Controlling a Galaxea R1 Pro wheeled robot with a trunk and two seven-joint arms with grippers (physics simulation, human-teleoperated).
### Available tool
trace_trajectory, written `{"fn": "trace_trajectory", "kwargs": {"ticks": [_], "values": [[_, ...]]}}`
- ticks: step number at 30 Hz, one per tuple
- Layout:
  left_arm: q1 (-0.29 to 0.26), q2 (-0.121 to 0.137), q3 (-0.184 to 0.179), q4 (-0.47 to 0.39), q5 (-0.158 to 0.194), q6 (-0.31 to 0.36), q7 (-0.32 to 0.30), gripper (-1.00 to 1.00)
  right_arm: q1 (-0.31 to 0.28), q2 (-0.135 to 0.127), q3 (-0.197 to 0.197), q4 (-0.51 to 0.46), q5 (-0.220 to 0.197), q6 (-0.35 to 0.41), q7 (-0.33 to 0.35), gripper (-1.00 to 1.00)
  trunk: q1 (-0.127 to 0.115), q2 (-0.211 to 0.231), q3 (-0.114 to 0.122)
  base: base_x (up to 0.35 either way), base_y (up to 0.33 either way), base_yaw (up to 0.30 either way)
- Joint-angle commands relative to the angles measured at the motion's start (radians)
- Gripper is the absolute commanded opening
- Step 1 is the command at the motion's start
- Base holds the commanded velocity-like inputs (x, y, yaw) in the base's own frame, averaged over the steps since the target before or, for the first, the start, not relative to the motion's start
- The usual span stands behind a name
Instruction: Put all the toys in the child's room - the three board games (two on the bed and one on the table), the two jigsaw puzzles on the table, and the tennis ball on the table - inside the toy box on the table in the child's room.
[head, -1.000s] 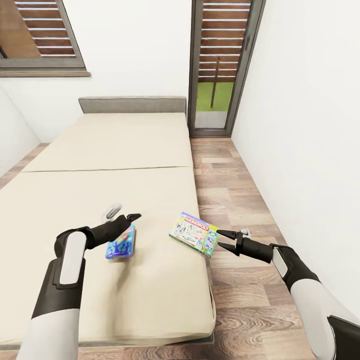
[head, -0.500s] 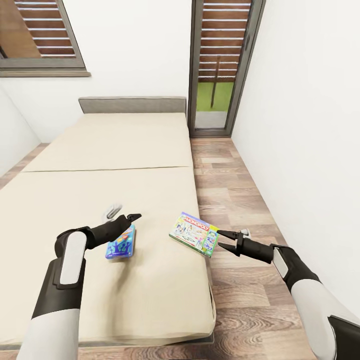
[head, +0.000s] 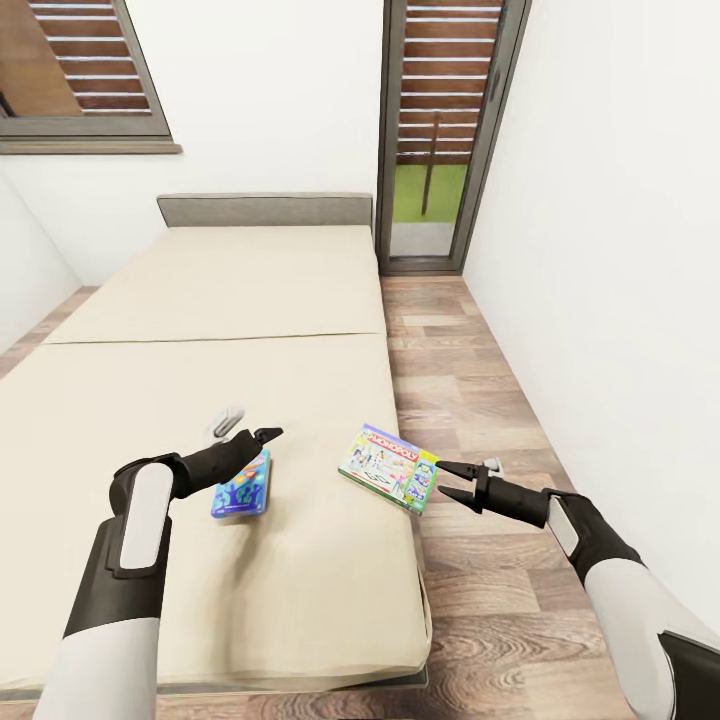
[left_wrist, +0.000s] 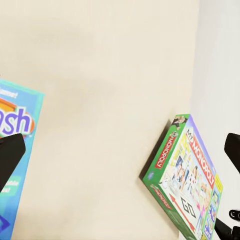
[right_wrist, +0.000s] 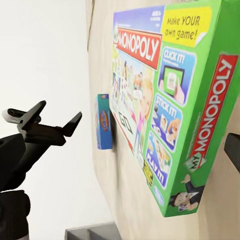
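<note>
Two board games lie on the beige bed (head: 200, 300). A blue cartoon-printed box (head: 240, 487) rests near my left gripper (head: 252, 424), which hangs open just over its far end. The same blue box (left_wrist: 17, 150) shows in the left wrist view, partly behind a dark fingertip (left_wrist: 10, 156). A green Monopoly box (head: 388, 467) lies at the mattress's right edge. My right gripper (head: 441, 477) is open, level with that box's near corner and just short of it. In the right wrist view the Monopoly box (right_wrist: 170, 110) is close up, with the blue box (right_wrist: 103, 122) and left gripper (right_wrist: 47, 125) behind.
Wood-plank floor (head: 480, 400) runs along the bed's right side up to a white wall. A dark-framed slatted glass door (head: 440, 140) stands past the grey headboard (head: 265, 209). A slatted window (head: 80, 70) is at the upper left.
My right gripper has drawn back very slightly from the Monopoly box. The left arm and both boxes have stayed in place.
</note>
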Motion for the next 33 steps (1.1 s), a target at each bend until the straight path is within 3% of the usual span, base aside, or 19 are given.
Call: {"fn": "trace_trajectory", "kwargs": {"ticks": [1, 33], "values": [[-0.001, -0.001, 0.002, -0.001, 0.011, 0.005, 0.010, 1.00, -0.001, 0.000, -0.001, 0.000, -0.002, 0.006, 0.001, 1.00, 0.000, 0.000, -0.001, 0.000, 0.000, 0.000], [-0.001, 0.000, 0.002, -0.001, 0.011, 0.005, 0.009, 1.00, 0.000, -0.006, -0.003, 0.002, -0.002, 0.006, -0.012, 1.00, 0.000, 0.000, -0.001, 0.000, 0.000, 0.007]]}}
